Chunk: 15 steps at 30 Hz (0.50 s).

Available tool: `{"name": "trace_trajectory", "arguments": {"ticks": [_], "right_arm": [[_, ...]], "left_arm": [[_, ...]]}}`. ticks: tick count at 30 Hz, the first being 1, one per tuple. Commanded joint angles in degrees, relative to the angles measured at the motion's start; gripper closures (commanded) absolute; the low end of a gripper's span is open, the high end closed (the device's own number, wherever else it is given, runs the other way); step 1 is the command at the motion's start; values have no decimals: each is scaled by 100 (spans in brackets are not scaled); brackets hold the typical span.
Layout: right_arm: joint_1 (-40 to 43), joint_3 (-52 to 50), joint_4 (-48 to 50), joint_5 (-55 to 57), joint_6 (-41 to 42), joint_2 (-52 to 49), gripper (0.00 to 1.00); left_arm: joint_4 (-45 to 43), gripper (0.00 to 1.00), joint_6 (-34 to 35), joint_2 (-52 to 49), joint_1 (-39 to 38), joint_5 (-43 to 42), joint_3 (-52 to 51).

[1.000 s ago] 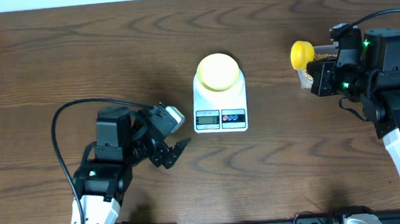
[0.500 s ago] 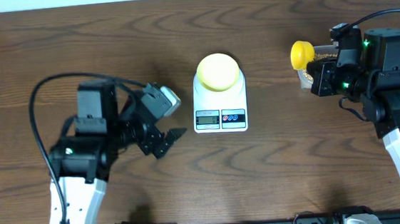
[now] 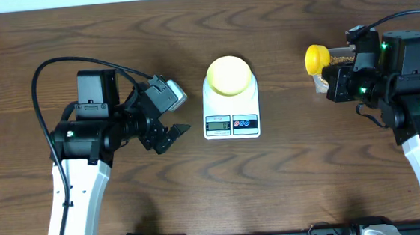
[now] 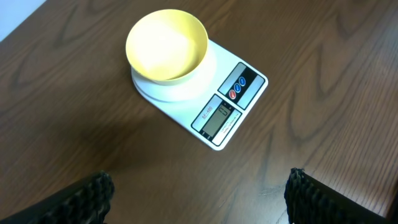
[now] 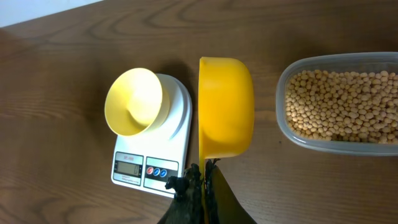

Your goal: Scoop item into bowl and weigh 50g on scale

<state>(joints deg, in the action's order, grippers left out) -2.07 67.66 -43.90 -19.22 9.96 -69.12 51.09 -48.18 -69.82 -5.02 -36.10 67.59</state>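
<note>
The right claw [image 5: 203,182] is clamped shut on the handle of a bright yellow plastic measuring scoop [image 5: 226,106]. The scoop hangs turned on its side with its rim facing the scale (only its outer wall shows, so what it carries cannot be told). Just beside the scoop, across a narrow strip of wood, stands a clear rectangular plastic tub [image 5: 282,124] filled with small round tan beans [image 5: 339,102]. From overhead the tub is mostly hidden under the right arm.

On the scoop's other side is the white rectangular digital scale [image 5: 177,143], with the small round pale-yellow bowl [image 5: 134,101] upright on its top plate. In the overhead view the scoop and the scale are well apart, with only the dark brown wooden table [image 3: 114,50] between them.

The left claw [image 3: 169,133] is spread wide and holds nothing. It hovers over bare wood just left of the scale's near corner, without touching it. In its own wrist view the two black ribbed fingers [image 4: 81,198] show only at the lower corners, and the scale and bowl lie ahead between them at an angle. The bowl's smooth inner wall is visible down to the bottom. The scale's grey display [image 4: 217,116] and its red and blue round buttons [image 4: 239,88] sit on the end nearer the robot. A black cable [image 3: 40,82] loops out from the left arm across the wood.
</note>
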Motion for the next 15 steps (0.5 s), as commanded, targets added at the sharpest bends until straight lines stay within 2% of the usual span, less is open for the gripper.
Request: {"name": "trace_trajectory", "arguments": {"ticks": [1, 5, 13, 14, 15], "right_arm": [[26, 83, -2, 28, -85, 48, 99], [26, 83, 17, 28, -85, 48, 99], [26, 83, 59, 26, -85, 48, 99], [26, 83, 59, 26, -85, 48, 99], [26, 83, 59, 26, -83, 48, 99]], "left_arm": [[-13, 10, -74, -15, 24, -79, 85], [-111, 10, 278, -17, 24, -79, 85], [-103, 9, 308, -17, 24, -76, 85], [-105, 2, 330, -17, 24, -76, 85], [-105, 2, 330, -17, 24, -76, 85]]}}
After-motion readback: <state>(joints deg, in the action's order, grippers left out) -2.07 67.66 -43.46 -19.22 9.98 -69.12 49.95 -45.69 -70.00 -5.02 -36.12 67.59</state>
